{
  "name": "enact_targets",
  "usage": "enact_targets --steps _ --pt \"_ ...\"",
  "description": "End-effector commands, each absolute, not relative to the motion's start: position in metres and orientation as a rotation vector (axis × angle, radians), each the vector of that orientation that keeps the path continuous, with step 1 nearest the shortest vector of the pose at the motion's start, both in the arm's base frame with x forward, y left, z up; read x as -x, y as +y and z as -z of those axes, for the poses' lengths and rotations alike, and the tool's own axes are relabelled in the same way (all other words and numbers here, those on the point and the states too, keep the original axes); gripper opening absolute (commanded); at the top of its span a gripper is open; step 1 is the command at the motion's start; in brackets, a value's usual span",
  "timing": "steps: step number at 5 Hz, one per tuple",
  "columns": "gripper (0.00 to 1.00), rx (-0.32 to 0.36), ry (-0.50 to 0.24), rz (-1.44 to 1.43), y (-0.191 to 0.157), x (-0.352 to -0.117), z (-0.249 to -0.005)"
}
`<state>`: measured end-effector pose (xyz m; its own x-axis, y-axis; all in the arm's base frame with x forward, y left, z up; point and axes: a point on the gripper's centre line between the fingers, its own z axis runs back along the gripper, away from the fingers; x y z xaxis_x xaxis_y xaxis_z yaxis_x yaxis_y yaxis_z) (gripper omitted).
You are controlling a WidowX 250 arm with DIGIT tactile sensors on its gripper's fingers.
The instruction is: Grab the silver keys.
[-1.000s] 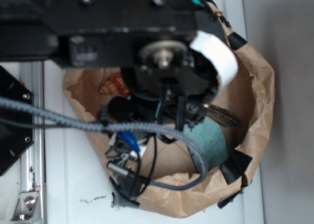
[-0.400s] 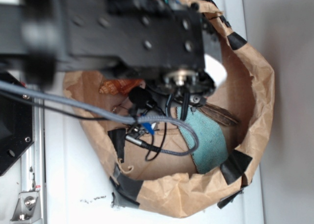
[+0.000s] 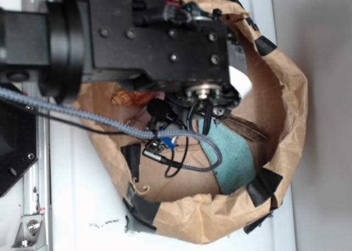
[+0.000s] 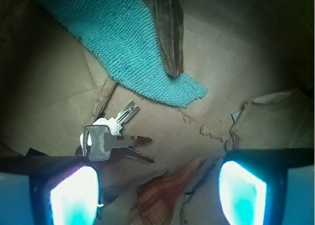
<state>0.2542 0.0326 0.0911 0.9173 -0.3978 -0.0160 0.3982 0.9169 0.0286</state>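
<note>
In the wrist view the silver keys (image 4: 106, 139) lie fanned on the brown paper floor, just above my left fingertip (image 4: 74, 195). My gripper (image 4: 158, 193) is open and holds nothing. Between its fingers lies an orange-brown seashell (image 4: 165, 193), not the keys. The right fingertip (image 4: 243, 190) is over bare paper. In the exterior view the arm (image 3: 159, 42) hangs over the paper bag (image 3: 291, 97) and hides both the keys and the jaws.
A teal cloth (image 4: 123, 43) (image 3: 231, 152) and a dark brown pod (image 4: 170, 30) (image 3: 247, 129) lie beyond the keys. The seashell (image 3: 127, 97) peeks out under the arm. Grey cable (image 3: 110, 124) loops across the bag, whose torn, taped walls ring everything.
The arm has come down over the bag and covers less of it. The cable loop has pulled up and tightened. The white tag is now mostly hidden.
</note>
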Motion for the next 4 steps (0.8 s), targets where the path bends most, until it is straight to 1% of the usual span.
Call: enact_targets --steps 1,2,4 --pt "1.00 -0.044 -0.022 0.409 0.028 -0.255 -0.099" --pt "1.00 -0.044 -0.022 0.409 0.028 -0.255 -0.099" --pt "1.00 0.031 -0.036 0.442 0.017 -0.245 -0.098"
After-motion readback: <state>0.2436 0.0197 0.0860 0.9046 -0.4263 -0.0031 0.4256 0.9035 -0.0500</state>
